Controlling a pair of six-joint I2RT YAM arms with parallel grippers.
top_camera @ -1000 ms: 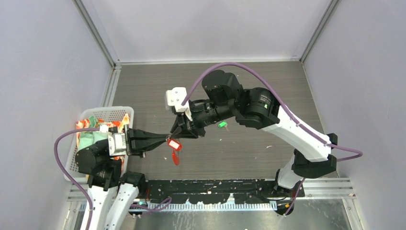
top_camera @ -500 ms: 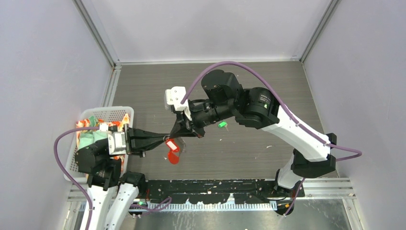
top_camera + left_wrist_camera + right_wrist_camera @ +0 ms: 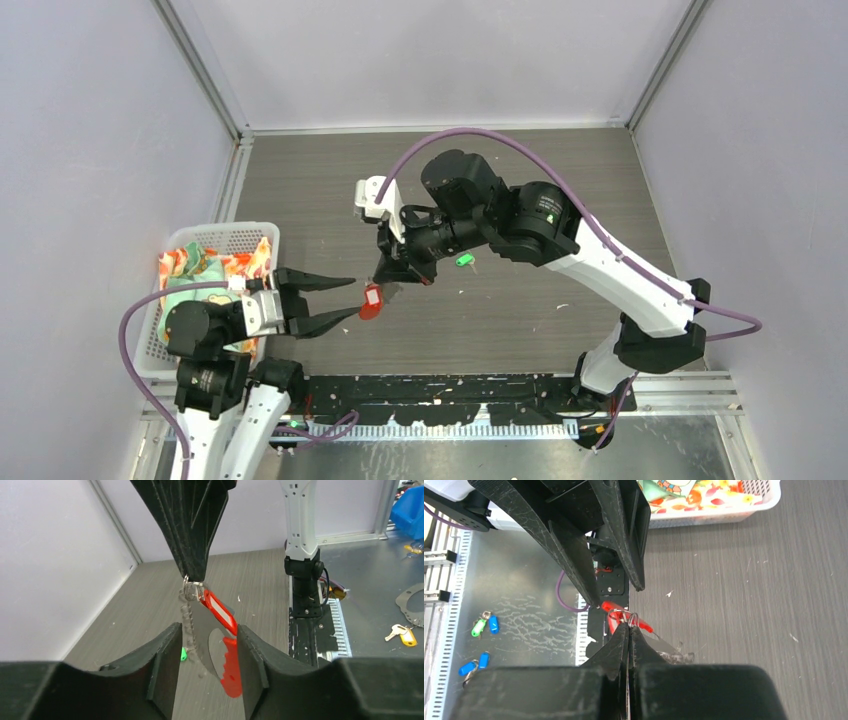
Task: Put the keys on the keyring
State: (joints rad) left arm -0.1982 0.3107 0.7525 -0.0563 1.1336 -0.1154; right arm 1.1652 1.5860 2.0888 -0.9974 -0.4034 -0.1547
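Dangling above the table, the keyring (red-tagged key and red strip hanging under it) is pinched in the right gripper. The left gripper stands spread around the strip. The green key lies on the table nearby.

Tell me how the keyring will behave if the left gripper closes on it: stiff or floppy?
Probably floppy: the keyring hangs from the shut right gripper, chain and red strip dangling. Being thin, it looks light and may swing when the open left gripper touches it. The strip itself seems stiffer: it holds a curve.
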